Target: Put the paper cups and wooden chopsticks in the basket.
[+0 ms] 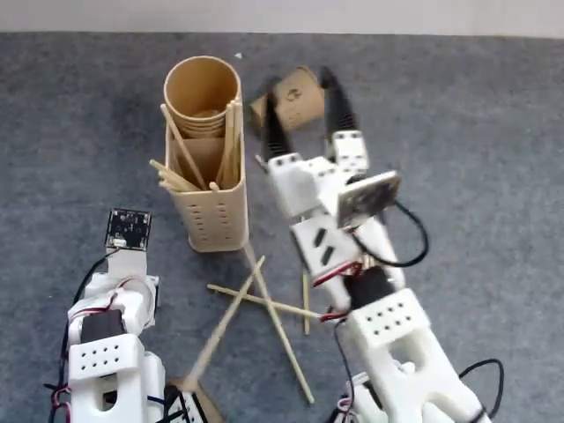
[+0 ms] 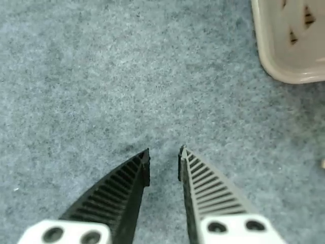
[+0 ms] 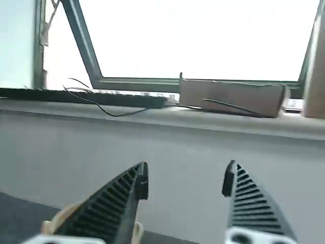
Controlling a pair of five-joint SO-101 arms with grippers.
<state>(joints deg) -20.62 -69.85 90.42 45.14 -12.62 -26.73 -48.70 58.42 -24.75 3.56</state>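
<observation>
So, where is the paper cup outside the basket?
High view: the paper cup is tipped just right of the basket, framed by the open fingers of the right claw.

Office or lab room: grey carpet [image 1: 458, 132], a window [image 3: 203, 40], cables [image 3: 117, 109] and a box [image 3: 231, 96] on the sill [image 3: 152, 124].

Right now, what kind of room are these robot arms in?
Probably an office or workroom, not certain: grey carpet underneath, and a big window whose ledge holds cables and a cardboard box.
</observation>
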